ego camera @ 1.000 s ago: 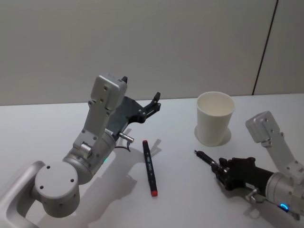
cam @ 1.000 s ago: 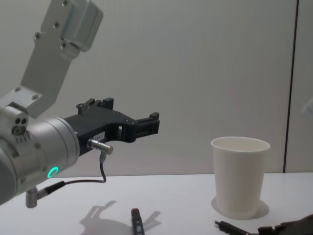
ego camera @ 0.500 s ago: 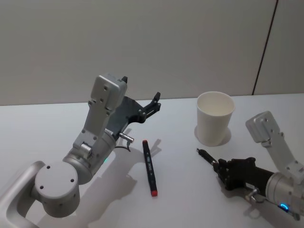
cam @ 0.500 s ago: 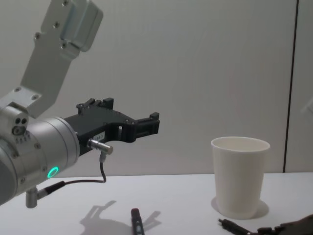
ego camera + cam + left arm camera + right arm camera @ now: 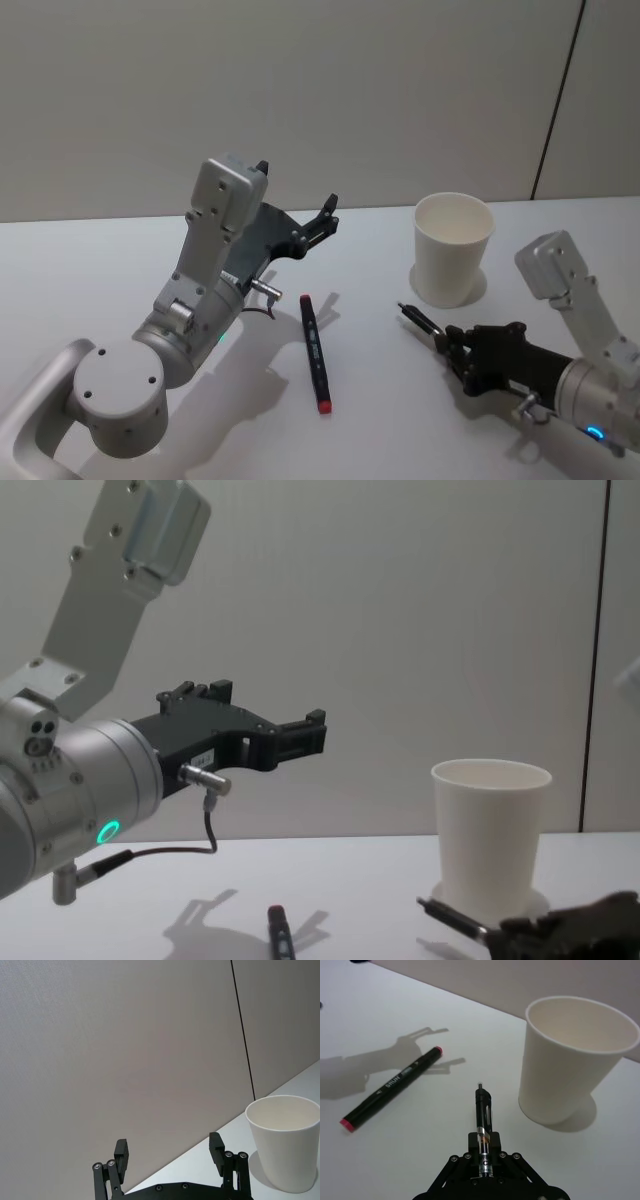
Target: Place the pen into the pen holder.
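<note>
1. White surface [image 5: 100,262] carries everything.
2. The left gripper [image 5: 169,1147] hangs raised at the left, jaws spread and empty.
3. The paper cup [image 5: 452,250] stands upright at the far right and looks empty.
4. The right gripper [image 5: 455,345], near right, has its jaws clamped on the pen.
5. A red-tipped marker [image 5: 313,350] lies flat in the middle.
6. The slim pen [image 5: 418,319] is held low, just beside the cup and outside it. By my reckoning the grasp is done; lifting and dropping in remain.

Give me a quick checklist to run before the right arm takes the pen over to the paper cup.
1. Pen held in right claw: ok, shut on its middle.
2. Pen holder upright, mouth open: ok.
3. Pen tip above the holder's rim: not ok, it sits low beside the wall.
4. Left claw clear: ok, open, raised off to the left.
5. Marker off the route: ok, flat on the table.
</note>
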`<act>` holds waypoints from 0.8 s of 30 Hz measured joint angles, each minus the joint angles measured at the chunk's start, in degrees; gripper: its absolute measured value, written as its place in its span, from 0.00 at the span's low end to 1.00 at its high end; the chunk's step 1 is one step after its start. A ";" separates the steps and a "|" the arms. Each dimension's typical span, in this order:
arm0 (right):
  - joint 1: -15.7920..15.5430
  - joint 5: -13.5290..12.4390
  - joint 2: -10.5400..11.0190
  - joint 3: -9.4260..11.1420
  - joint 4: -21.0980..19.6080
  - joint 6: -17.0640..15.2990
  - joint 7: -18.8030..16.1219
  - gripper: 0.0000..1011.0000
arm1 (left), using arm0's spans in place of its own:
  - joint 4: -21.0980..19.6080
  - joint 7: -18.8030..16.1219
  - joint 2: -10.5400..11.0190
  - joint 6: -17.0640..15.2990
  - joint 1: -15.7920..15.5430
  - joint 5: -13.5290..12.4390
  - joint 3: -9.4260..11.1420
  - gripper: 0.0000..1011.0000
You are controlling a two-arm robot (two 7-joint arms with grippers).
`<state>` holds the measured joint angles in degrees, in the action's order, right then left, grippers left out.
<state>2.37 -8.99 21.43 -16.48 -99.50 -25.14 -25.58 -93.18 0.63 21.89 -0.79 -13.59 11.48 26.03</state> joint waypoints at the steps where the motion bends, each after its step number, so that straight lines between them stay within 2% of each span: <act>1: 0.01 -0.12 0.06 -0.02 -0.07 0.81 -0.45 0.12 | 0.00 0.00 0.00 0.00 0.00 0.00 0.00 0.99; 11: -0.19 -1.88 0.61 0.16 -1.01 6.96 -2.35 0.12 | 0.00 0.00 0.00 0.00 0.00 0.00 0.00 0.99; 24: -0.98 -3.56 1.34 0.93 -2.12 13.81 -0.42 0.12 | 0.00 0.00 0.00 0.00 0.00 0.00 0.00 0.99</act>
<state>1.39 -12.55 22.77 -15.55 -101.62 -11.33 -26.00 -93.18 0.63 21.89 -0.80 -13.59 11.48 26.02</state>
